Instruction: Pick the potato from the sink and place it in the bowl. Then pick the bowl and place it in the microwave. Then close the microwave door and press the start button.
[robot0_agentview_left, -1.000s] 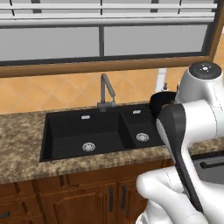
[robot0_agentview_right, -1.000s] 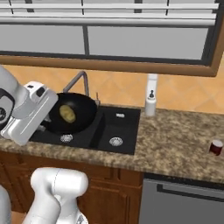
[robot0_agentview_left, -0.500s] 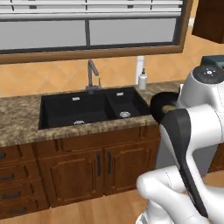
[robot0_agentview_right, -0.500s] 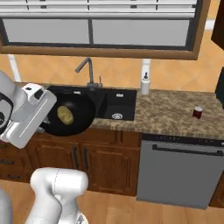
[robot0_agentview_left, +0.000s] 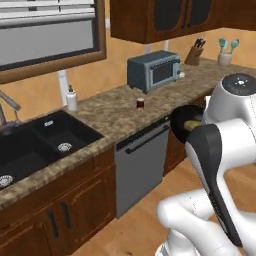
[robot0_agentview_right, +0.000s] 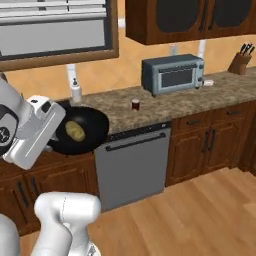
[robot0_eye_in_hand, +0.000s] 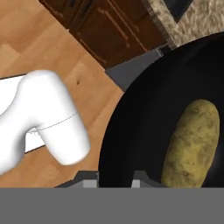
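Across both base views, the whole scene has shifted since a second ago: the window and black matte double-basin sink (robot0_agentview_left: 35, 145) that filled the middle of the frame then now sit at the left edge of the left base view. That is the camera travelling with the base, not the fixtures moving. Newly in frame: a small blue-grey toaster oven (robot0_agentview_right: 173, 73) in the upper middle, a grey dishwasher front (robot0_agentview_right: 132, 165) below the speckled stone bench (robot0_agentview_right: 165, 102), a small dark red cup (robot0_agentview_right: 135, 104) and a knife block (robot0_agentview_right: 240, 61) at upper right.

Item carried: round, shallow black bowl (robot0_agentview_right: 80, 130), held off the bench at the left of the right base view, with the oval yellowish-tan potato (robot0_agentview_right: 75, 131) lying inside it. In the hand view the potato (robot0_eye_in_hand: 192, 144) rests at lower right of the bowl's floor.

Meaning for the task, as judged: the first stage is finished and the bowl is in transit; the microwave is not yet visible.

Gripper (robot0_eye_in_hand: 114, 179): fingers narrowed onto the near rim of the bowl, pinching it.

Arm pose: folded back close to the body, with the upper link at lower right of the left base view and the hand at mid-left of the right base view, keeping the bowl roughly level.
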